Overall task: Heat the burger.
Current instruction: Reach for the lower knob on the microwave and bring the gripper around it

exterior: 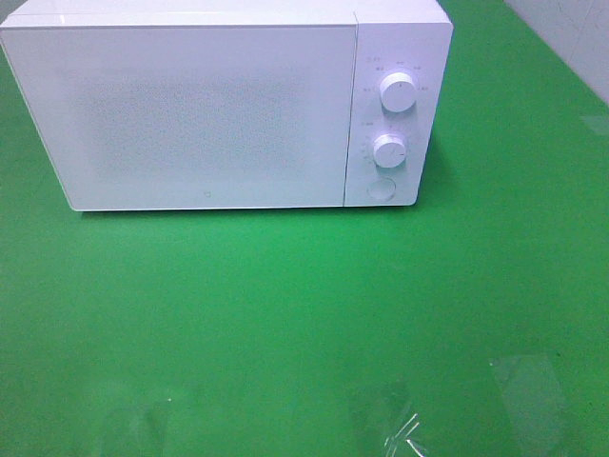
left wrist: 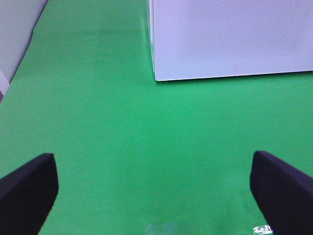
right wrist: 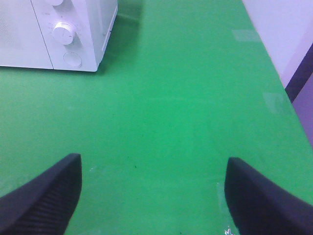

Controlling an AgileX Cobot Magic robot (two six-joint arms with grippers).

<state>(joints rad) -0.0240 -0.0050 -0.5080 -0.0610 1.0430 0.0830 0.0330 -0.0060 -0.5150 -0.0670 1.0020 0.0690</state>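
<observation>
The burger is out of view in every frame. A white microwave [exterior: 205, 109] stands at the back of the green table with its door shut; it has two round knobs [exterior: 397, 91] and a round button [exterior: 382, 188] on its right panel. My left gripper [left wrist: 154, 188] hovers open over bare green surface, facing the microwave's lower left corner [left wrist: 159, 77]. My right gripper [right wrist: 151, 193] is open too, over the green surface, with the microwave's knob panel [right wrist: 63, 33] ahead of it. Neither gripper holds anything. Neither arm shows in the exterior high view.
The green table [exterior: 304, 314] stretches in front of the microwave. Clear tape patches [exterior: 395, 428] lie near the front edge. A pale wall [exterior: 571, 38] runs along the right side, and another pale wall [left wrist: 17, 34] borders the left.
</observation>
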